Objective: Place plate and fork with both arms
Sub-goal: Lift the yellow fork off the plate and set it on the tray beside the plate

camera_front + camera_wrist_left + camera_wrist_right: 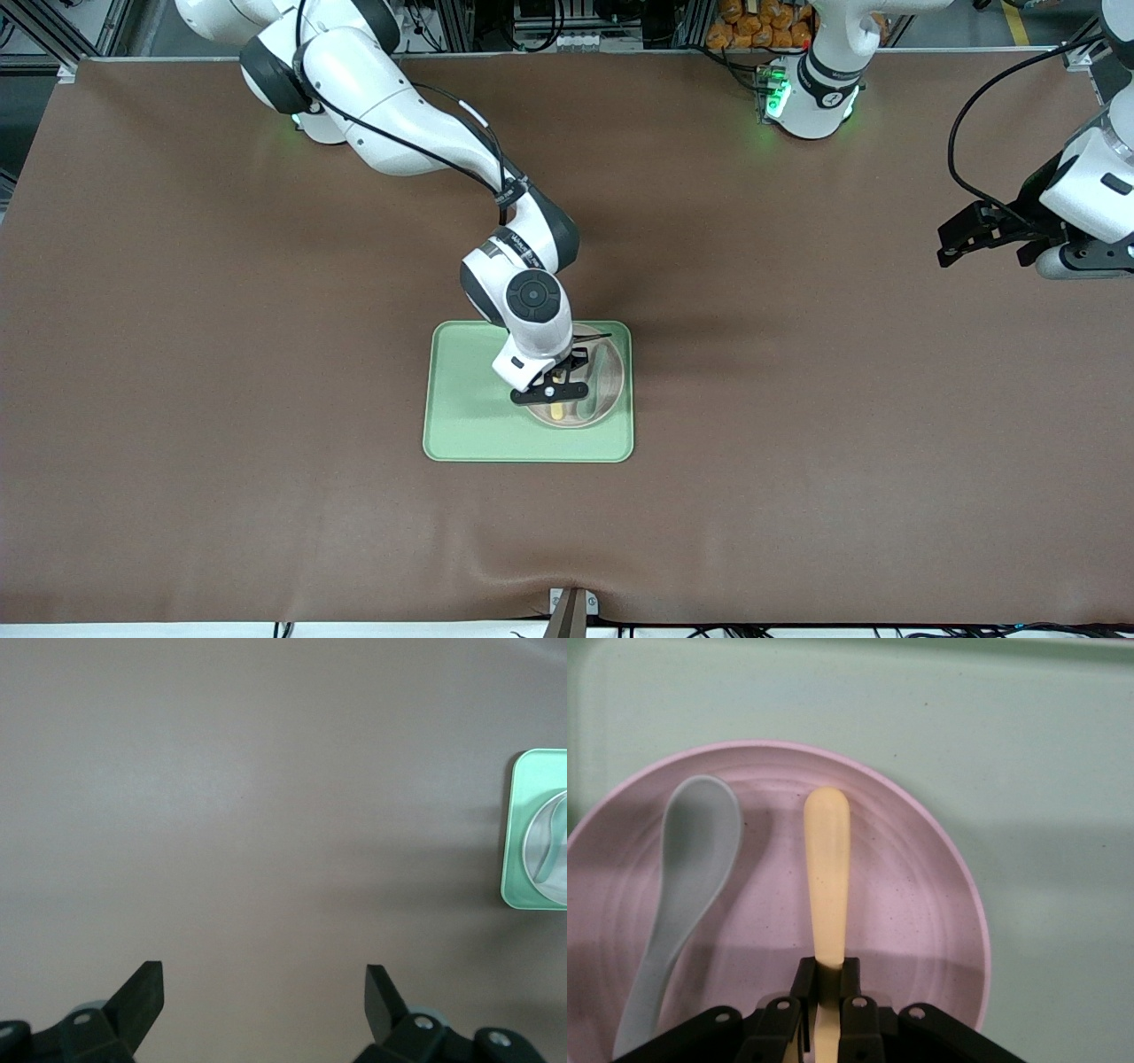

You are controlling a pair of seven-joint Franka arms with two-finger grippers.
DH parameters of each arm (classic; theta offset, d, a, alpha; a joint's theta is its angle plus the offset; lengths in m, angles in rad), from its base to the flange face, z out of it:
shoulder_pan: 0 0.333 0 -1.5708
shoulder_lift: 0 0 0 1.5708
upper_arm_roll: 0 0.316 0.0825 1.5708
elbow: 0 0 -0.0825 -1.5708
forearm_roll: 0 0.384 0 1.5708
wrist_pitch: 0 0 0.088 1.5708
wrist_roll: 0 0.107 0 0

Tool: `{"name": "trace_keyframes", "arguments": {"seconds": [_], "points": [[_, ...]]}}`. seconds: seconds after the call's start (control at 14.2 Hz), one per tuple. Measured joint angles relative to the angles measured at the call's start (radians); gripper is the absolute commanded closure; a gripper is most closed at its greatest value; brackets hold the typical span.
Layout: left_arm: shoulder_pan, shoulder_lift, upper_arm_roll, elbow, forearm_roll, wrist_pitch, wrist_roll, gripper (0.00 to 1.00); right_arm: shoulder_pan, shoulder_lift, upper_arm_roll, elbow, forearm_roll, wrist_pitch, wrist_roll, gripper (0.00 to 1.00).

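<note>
plate (912,904) on tray (469,416), holding spoon (682,895), fork (827,877) (gripped)

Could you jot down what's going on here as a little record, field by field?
Tray: light-green tray on the brown table
Plate: pink speckled plate on the tray, at its end toward the left arm
In the plate: yellow fork and grey-green spoon, lying side by side
Right gripper: down over the plate, shut on the fork's handle
Left gripper: open, holding nothing, waiting over bare table at the left arm's end
</note>
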Motion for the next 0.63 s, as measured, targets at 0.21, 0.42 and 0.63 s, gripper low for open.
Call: {"name": "trace_keyframes", "arguments": {"seconds": [0.21,0.42,0.63], "points": [[0.0,0.0,0.0,0.0,0.0,0.0,0.0,0.0,-0.012,-0.012,-0.002,0.032,0.011,-0.032,0.01,0.95],[0.0,0.0,0.0,0.0,0.0,-0.001,0.0,0.0,-0.077,-0.029,-0.004,0.036,0.019,-0.043,0.003,0.95],[-0.001,0.0,0.0,0.0,0.0,-0.001,0.0,0.0,-0.18,-0.029,0.032,0.028,0.032,-0.051,-0.065,0.95]]}}
